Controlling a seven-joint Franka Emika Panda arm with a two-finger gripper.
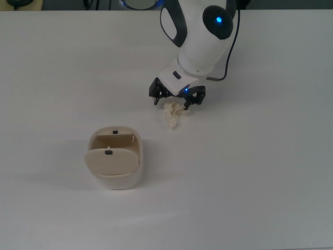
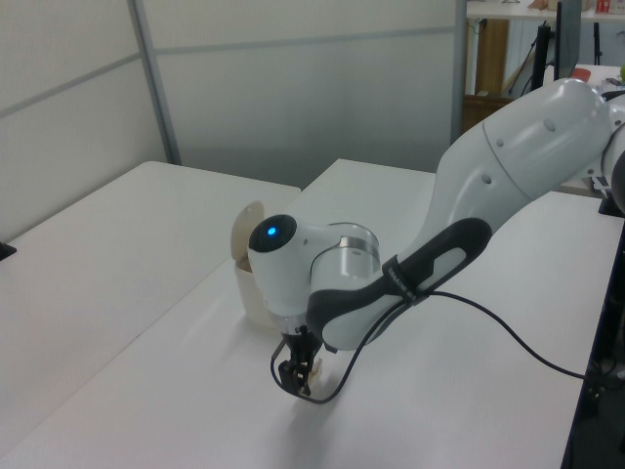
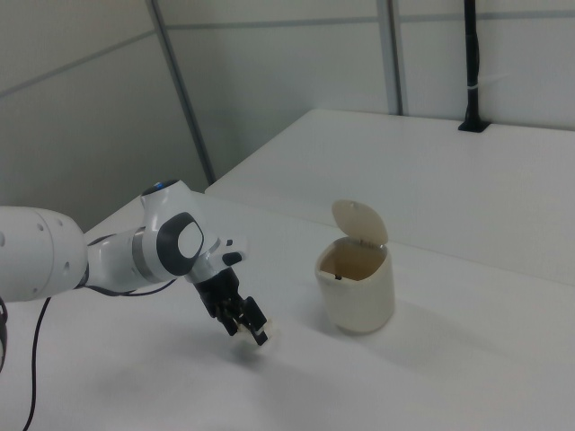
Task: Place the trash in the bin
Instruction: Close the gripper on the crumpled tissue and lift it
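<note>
- One white table (image 1: 270, 172) fills the shot, bare but for the task's things.
- One white robot arm (image 1: 200, 36) leans in from twelve o'clock in the top view, a dark cable (image 2: 508, 337) trailing behind it.
- One bin (image 1: 114, 165), cream plastic, sits at about seven o'clock from the arm's tip in the top view, lid flap (image 3: 359, 220) tipped up, mouth showing. It stands well apart from the trash.
- One gripper (image 1: 177, 101), down low at the table, its two fingers spread, one to either side of the top end of the trash. Nothing is clamped yet, as far as I can judge.
- One piece of trash (image 1: 171, 114), a crumpled off-white wad, lying on the table just at six o'clock from the fingertips in the top view.
- How it should handle, by my reckoning: very light, soft, squashes under a pinch, no risk of breaking. It may slip free if only a loose edge is caught, so take it across the thick middle of the wad.
</note>
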